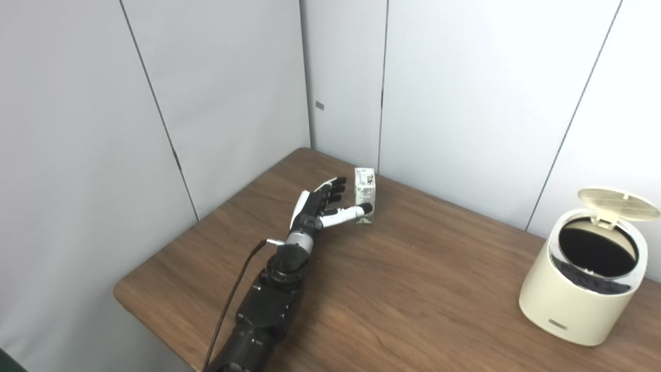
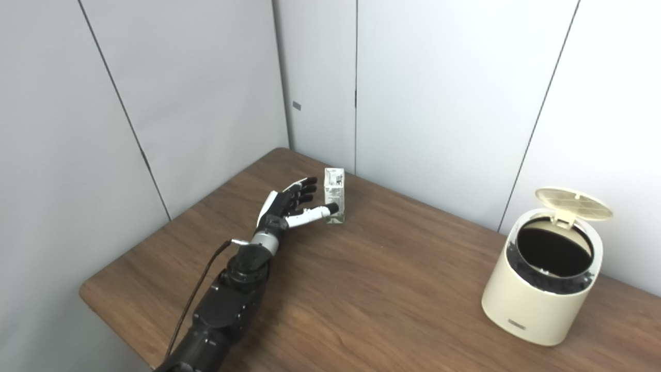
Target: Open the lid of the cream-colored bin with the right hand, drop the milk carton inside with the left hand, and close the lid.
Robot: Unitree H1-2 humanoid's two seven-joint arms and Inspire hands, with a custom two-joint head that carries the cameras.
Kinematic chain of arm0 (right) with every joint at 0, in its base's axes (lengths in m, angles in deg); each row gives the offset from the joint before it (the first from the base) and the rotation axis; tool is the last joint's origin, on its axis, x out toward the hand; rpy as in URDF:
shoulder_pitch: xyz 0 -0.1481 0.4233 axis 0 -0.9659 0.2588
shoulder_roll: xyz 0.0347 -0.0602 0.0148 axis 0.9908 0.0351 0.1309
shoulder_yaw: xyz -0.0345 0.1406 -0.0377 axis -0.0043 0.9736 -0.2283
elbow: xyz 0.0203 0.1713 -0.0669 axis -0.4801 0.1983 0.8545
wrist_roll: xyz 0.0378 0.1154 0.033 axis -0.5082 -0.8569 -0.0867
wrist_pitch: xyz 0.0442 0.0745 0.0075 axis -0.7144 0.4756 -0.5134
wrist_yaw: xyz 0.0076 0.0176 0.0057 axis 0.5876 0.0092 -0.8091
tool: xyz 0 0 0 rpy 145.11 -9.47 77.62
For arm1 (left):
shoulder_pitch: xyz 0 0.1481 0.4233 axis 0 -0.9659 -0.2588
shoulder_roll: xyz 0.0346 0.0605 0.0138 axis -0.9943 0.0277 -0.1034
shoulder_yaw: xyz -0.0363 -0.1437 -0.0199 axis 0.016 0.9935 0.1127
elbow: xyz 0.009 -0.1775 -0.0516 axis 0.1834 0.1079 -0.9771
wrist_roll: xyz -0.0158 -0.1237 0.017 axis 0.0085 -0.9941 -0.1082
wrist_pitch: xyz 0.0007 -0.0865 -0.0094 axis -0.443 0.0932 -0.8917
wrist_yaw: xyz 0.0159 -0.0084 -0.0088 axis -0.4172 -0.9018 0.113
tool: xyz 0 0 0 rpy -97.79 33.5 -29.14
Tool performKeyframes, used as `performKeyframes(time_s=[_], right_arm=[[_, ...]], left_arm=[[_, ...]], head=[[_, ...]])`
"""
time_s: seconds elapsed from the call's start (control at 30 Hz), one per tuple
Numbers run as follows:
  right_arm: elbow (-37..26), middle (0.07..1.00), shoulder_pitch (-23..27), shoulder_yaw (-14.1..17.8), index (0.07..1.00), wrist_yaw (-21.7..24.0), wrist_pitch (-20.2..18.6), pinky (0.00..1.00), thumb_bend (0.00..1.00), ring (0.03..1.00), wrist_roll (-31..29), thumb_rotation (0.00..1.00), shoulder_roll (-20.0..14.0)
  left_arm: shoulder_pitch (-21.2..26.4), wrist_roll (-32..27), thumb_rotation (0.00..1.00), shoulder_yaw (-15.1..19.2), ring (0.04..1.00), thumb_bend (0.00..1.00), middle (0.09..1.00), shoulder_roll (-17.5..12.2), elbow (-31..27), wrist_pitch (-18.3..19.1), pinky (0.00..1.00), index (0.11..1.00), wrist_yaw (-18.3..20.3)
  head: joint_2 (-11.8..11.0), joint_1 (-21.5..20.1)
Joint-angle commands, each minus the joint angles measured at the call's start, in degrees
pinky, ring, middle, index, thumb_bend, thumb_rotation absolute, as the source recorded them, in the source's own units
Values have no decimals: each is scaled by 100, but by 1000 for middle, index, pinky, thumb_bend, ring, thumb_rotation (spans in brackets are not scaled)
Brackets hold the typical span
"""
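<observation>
A small white and green milk carton (image 1: pixel 365 195) stands upright near the table's far corner. My left hand (image 1: pixel 324 203) reaches up to it from the left, open, with fingers spread beside the carton's left face and the thumb tip at its front lower edge. I cannot tell whether they touch. The cream-colored bin (image 1: pixel 583 276) stands at the right side of the table. Its round lid (image 1: pixel 618 203) is tipped up and back, so the dark inside with a black liner shows. My right hand is out of view.
The brown wooden table (image 1: pixel 403 289) has its rounded front-left corner near the left arm. Grey partition walls (image 1: pixel 206 93) close in behind the carton and the bin.
</observation>
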Motion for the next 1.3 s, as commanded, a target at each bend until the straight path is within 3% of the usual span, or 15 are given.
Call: performKeyframes(time_s=[0.0,0.13,0.27,0.47,0.87,1.17,1.27], right_arm=[[30,748,-280,-11,727,-47,182,496,355,699,80,841,60],[-117,746,-342,4,723,10,84,474,403,692,51,860,60],[-228,736,-397,12,715,60,71,463,428,682,7,870,59],[-431,732,-508,31,712,119,-66,447,507,673,45,912,48],[-663,733,-720,126,707,102,-160,426,603,671,139,951,3],[-784,745,-901,284,713,136,-190,439,647,684,141,968,-70],[-805,751,-944,317,719,142,-176,452,665,691,181,986,-87]], left_arm=[[269,48,298,0,879,1000,875,-226,2,48,824,906,-7],[331,33,301,2,871,1000,875,-269,126,143,807,908,26],[359,47,315,9,889,1000,876,-278,179,178,860,912,-3],[392,-11,294,32,851,1000,864,-296,233,229,774,905,34],[571,-77,294,-256,894,1000,871,-422,360,350,896,901,454],[640,10,310,-425,899,1000,871,-464,601,188,923,922,558],[689,19,316,-505,884,1000,867,-510,724,90,882,911,655]], head=[[13,-39],[35,-87],[49,-126],[88,-258],[157,-484],[230,-657],[253,-704]])
